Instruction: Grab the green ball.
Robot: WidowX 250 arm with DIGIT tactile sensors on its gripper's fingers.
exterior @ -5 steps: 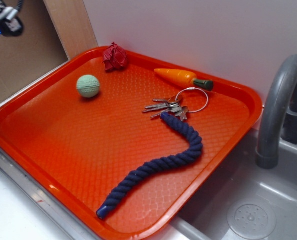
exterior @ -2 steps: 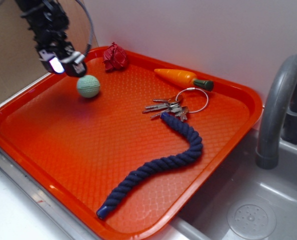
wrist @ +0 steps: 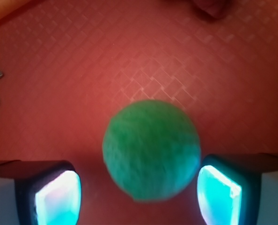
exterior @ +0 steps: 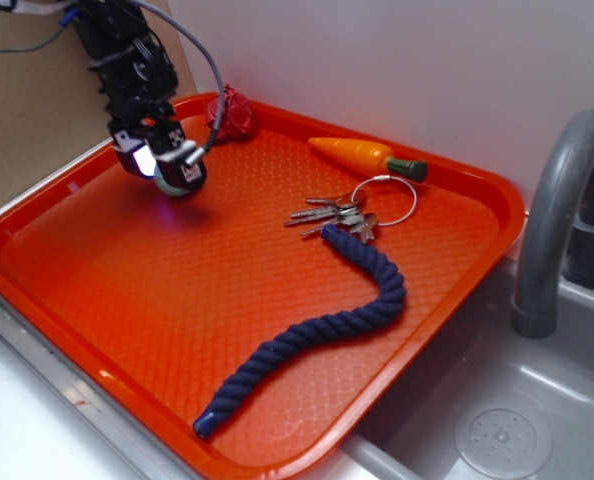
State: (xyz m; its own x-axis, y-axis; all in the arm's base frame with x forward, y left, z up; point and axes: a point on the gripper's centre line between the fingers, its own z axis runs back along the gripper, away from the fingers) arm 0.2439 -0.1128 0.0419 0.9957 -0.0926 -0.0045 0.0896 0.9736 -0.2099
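Poised low over the green ball at the far-left corner of the orange tray: gripper, jaws apart, one pad either side. Right of the ball, keys, carrot. Risk: uneven closing, ball squirting free.

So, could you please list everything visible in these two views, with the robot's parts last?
Tray: one, orange-red, beside the sink.
Ball: one, green, far left of tray, between the claw's fingers.
Red wad: one, dark red, tray's far corner.
Carrot: one, orange with green end, tray's far edge.
Keys: one bunch, silver, on a ring, mid-tray.
Rope: one, navy, curving from keys to near edge.
Faucet: one, grey, right.
Sink: one, grey, lower right.
Claw: one, black, lit pads, open around the ball.
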